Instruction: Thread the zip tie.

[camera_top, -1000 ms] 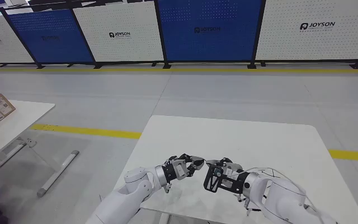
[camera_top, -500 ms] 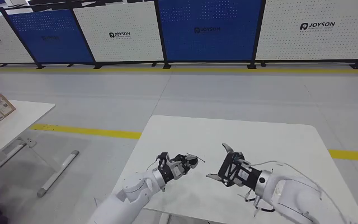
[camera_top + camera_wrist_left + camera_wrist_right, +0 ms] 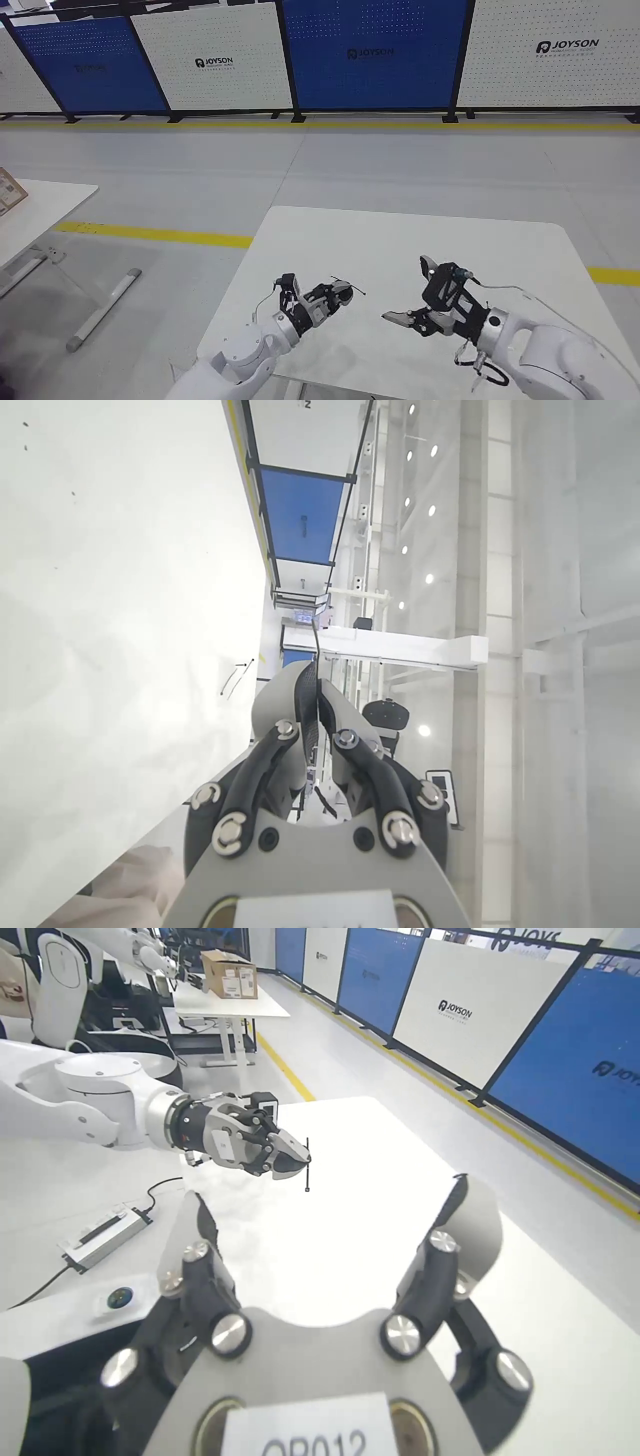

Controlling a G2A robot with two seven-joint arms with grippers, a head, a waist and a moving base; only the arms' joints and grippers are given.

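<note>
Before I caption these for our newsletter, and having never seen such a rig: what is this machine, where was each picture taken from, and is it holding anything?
It is a two-armed robot working over a white table. One picture looks down from a camera above the arms. The other two come from a camera on each wrist, so each shows its own gripper up close. The left gripper is shut on a thin black zip tie, held above the table with its ends sticking out past the fingers. The right gripper is open and holds nothing. It faces the left one across a gap.
</note>
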